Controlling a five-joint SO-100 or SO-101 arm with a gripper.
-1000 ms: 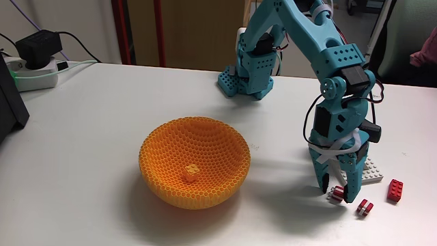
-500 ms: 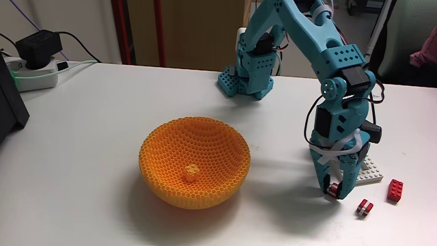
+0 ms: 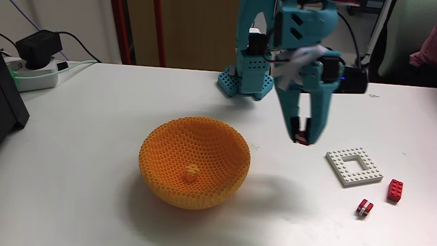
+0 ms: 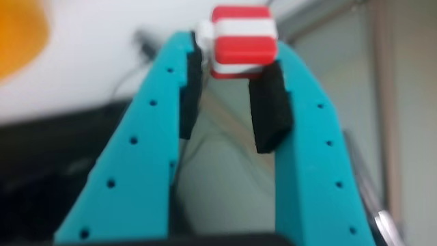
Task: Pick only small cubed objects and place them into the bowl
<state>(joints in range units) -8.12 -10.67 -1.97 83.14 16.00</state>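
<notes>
Striped cube (image 4: pixel 243 39) pinched at the gripper (image 3: pixel 302 139) tips, in the air just right of the bowl (image 3: pixel 194 162).

Only the very ends of the pads (image 4: pixel 268 109) hold it, so it could slip and fall short of the bowl. Arm is raised, jaws pointing down. 1 yellow cube (image 3: pixel 190 171) sits in the bowl; 1 striped cube (image 3: pixel 364 206) remains on the table.

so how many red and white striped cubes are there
2. One striped cube is clamped at the tip of the end effector, in the air right of the bowl. The other striped cube lies on the table near the red brick.
</notes>
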